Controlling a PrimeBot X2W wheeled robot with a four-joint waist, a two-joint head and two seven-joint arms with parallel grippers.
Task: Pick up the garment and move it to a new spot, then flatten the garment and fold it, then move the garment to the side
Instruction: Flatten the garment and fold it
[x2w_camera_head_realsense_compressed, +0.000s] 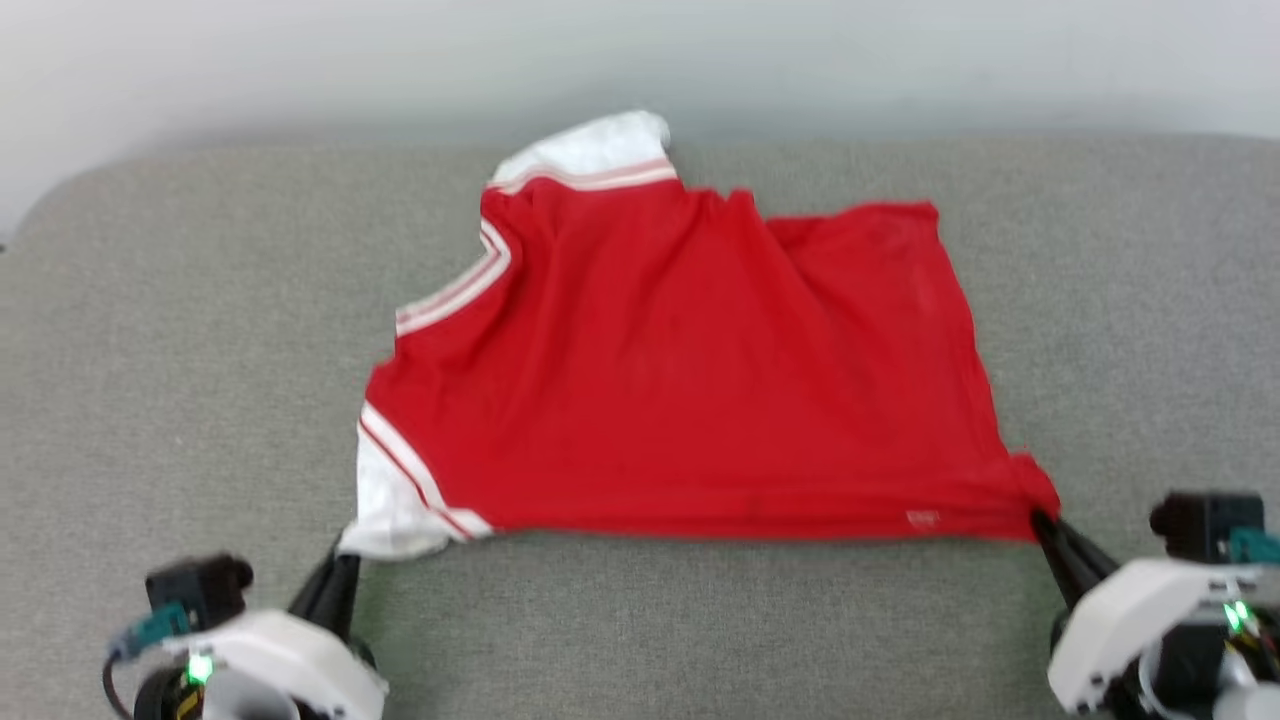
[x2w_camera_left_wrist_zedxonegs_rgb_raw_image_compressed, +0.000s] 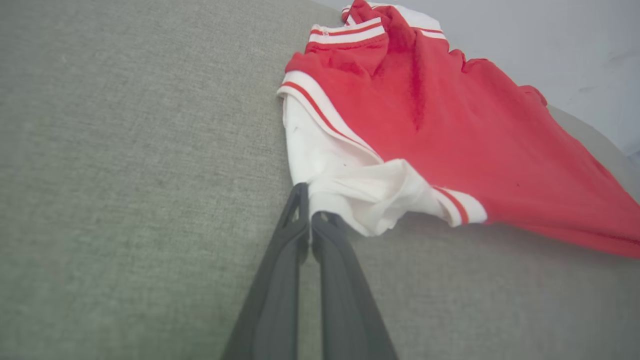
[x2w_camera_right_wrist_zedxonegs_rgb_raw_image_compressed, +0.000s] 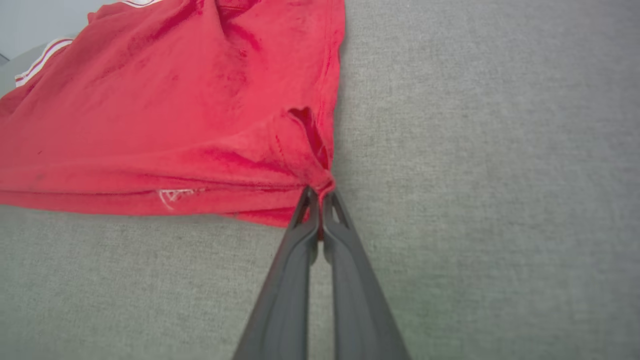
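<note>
Gripping near corners of the garment (x2w_camera_head_realsense_compressed: 680, 380), both jaws closed; hem mark (x2w_camera_right_wrist_zedxonegs_rgb_raw_image_compressed: 176, 196) unreadable.

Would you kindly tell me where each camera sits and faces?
Head view: on the head, facing down at the jersey on grey surface; left gripper, right gripper at lower corners.
Left wrist view: on that wrist, along its shut gripper pinching the white corner.
Right wrist view: likewise, pinching the red hem corner.
All share the jersey.
</note>
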